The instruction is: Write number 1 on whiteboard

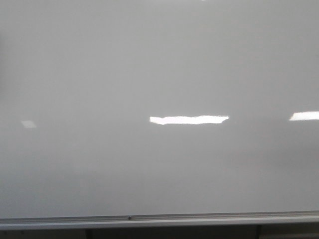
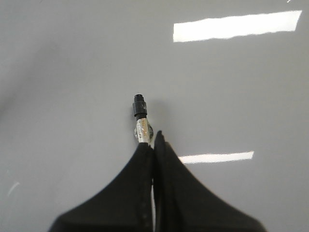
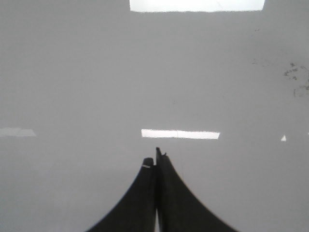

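Note:
The whiteboard (image 1: 149, 74) fills the front view, glossy pale grey, with a silver rail (image 1: 199, 219) along its bottom edge. No black stroke of the number 1 shows on it in any view. Neither arm shows in the front view. In the left wrist view my left gripper (image 2: 153, 140) is shut and empty; a marker (image 2: 141, 121) is beyond its fingers, black end up. Whether the tip touches the board (image 2: 72, 72) I cannot tell. In the right wrist view my right gripper (image 3: 155, 158) is shut and empty, facing the board (image 3: 72, 72).
Bright white light reflections lie across the board (image 1: 189, 119). Faint dark smudges (image 3: 295, 77) mark the board in the right wrist view. Below the rail are dark stand legs (image 1: 88, 234).

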Controlling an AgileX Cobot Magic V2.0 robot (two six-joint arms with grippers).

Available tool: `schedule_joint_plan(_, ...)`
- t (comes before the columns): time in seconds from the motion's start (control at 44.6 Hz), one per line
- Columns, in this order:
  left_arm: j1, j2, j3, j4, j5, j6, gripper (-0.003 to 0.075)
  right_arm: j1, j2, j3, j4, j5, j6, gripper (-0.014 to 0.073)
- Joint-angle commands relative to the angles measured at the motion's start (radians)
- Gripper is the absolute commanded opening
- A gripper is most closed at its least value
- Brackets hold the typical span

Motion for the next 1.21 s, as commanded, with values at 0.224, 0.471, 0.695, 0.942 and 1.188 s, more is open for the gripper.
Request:
schedule_joint_plan(0.224,-0.007,-0.020,0.024,-0.009,-0.080,-0.004,-0.0019,-0.006,-0.016,0.001,-0.009,-0.075,-0.005,-0.0069)
schedule_joint_plan(0.471,-0.007,-0.020,0.024,-0.009,-0.080,-0.004,-0.0020,-0.006,-0.016,0.001,-0.009,-0.075,-0.005,-0.0069)
schedule_joint_plan(0.695,-0.007,-0.020,0.024,-0.009,-0.080,-0.004,-0.0019,-0.006,-0.016,-0.001,-0.009,-0.077,-0.005,-0.0069)
schedule_joint_plan(0.942,-0.007,-0.016,-0.044,-0.012,-0.200,-0.006,-0.0020,-0.006,-0.016,-0.100,-0.009,-0.023,-0.005,-0.0069)
schedule_joint_plan(1.188,-0.007,0.025,-0.320,-0.008,0.060,-0.006,-0.0020,-0.006,0.005,-0.323,-0.009,0.170,-0.005,-0.0067)
